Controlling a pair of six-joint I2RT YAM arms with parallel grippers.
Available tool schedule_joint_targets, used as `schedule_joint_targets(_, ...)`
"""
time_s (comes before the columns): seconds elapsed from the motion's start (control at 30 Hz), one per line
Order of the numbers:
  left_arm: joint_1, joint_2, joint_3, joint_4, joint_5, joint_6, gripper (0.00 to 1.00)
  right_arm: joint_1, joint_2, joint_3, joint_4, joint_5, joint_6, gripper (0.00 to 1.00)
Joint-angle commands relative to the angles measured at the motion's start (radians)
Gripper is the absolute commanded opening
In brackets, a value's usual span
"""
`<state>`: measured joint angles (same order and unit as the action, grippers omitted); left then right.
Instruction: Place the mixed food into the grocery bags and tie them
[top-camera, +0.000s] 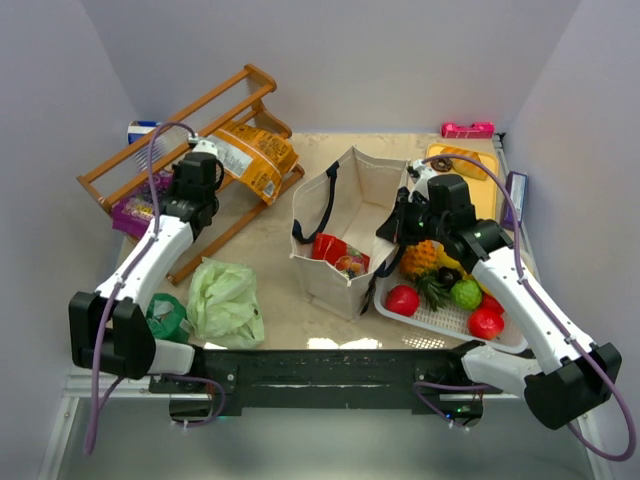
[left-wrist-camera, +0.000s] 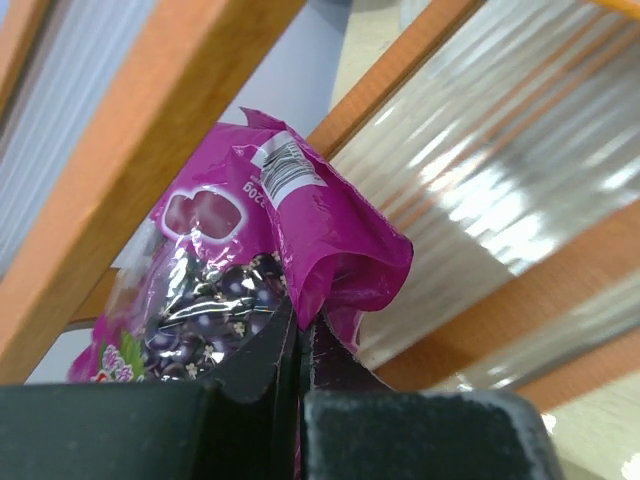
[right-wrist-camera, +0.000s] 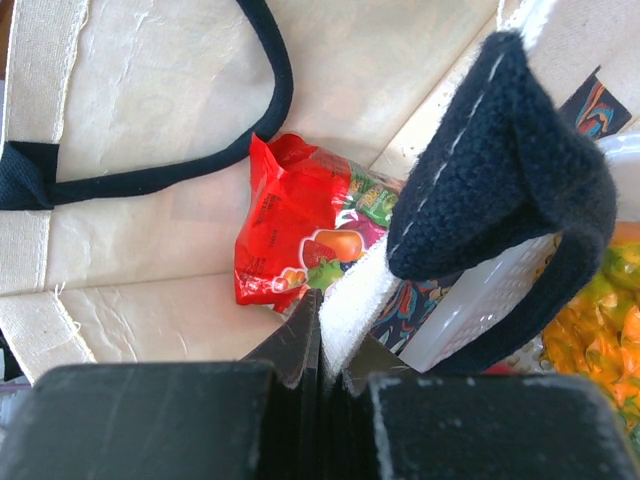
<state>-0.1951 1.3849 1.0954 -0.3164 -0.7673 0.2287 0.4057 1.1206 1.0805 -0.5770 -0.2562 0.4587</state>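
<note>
The right gripper (right-wrist-camera: 322, 335) is pressed together on the canvas rim of the tote (top-camera: 345, 185), just beside its black strap (right-wrist-camera: 510, 150). I judge the grip is there to hold the mouth open and the wall upright so food can drop in. A red packet (right-wrist-camera: 300, 235) already lies on the tote's floor. Left of the tote, the left gripper (left-wrist-camera: 300, 335) pinches a crumpled edge of the purple packet (left-wrist-camera: 290, 220), which sits among the bars of a wooden rack (top-camera: 200, 108). A hold on that loose flap should lift it without crushing the contents. An orange-yellow packet (top-camera: 255, 155) leans on the rack's side nearer the tote. The green bag (top-camera: 228, 300) lies slack at the tote's near left, not yet tied. The purple packet probably goes to the tote next, and the rack bars may snag it.
</note>
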Motion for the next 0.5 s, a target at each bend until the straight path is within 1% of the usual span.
schedule_joint_targets(0.0, -0.072, -0.142, 0.03, -0.071, 0.195, -0.072, 0.0, 0.002, -0.048, 0.041, 0.06, -0.005, -0.022, 0.02)
schedule_joint_targets(0.07, -0.09, -0.2, 0.041, -0.102, 0.319, -0.071, 0.0, 0.001, -0.045, 0.052, 0.054, 0.008, -0.022, 0.02)
schedule_joint_targets(0.1, -0.107, -0.272, 0.043, -0.125, 0.494, -0.049, 0.0, 0.001, -0.044, 0.056, 0.052, 0.011, -0.022, 0.02)
schedule_joint_targets(0.17, -0.138, -0.346, 0.037, -0.148, 0.642, -0.023, 0.0, 0.002, -0.042, 0.065, 0.052, 0.003, -0.012, 0.02)
schedule_joint_targets(0.2, -0.148, -0.406, 0.046, -0.177, 0.758, -0.025, 0.0, 0.001, -0.042, 0.067, 0.057, -0.002, -0.011, 0.02)
schedule_joint_targets(0.23, -0.148, -0.428, 0.055, -0.191, 0.804, -0.037, 0.0, 0.002, -0.041, 0.068, 0.057, -0.009, -0.008, 0.02)
schedule_joint_targets(0.27, -0.148, -0.444, 0.069, -0.203, 0.845, -0.046, 0.0, 0.002, -0.042, 0.07, 0.058, -0.009, -0.008, 0.02)
schedule_joint_targets(0.3, -0.148, -0.46, 0.102, -0.228, 0.94, -0.061, 0.0, 0.002, -0.042, 0.07, 0.062, -0.009, -0.006, 0.02)
schedule_joint_targets(0.37, -0.15, -0.457, 0.145, -0.245, 1.038, -0.09, 0.0, 0.001, -0.039, 0.068, 0.06, -0.002, -0.009, 0.02)
schedule_joint_targets(0.4, -0.152, -0.439, 0.185, -0.236, 1.151, -0.129, 0.0, 0.001, -0.039, 0.068, 0.06, 0.001, -0.009, 0.02)
schedule_joint_targets(0.47, -0.164, -0.419, 0.216, -0.19, 1.265, -0.184, 0.0, 0.002, -0.036, 0.068, 0.062, 0.002, -0.009, 0.02)
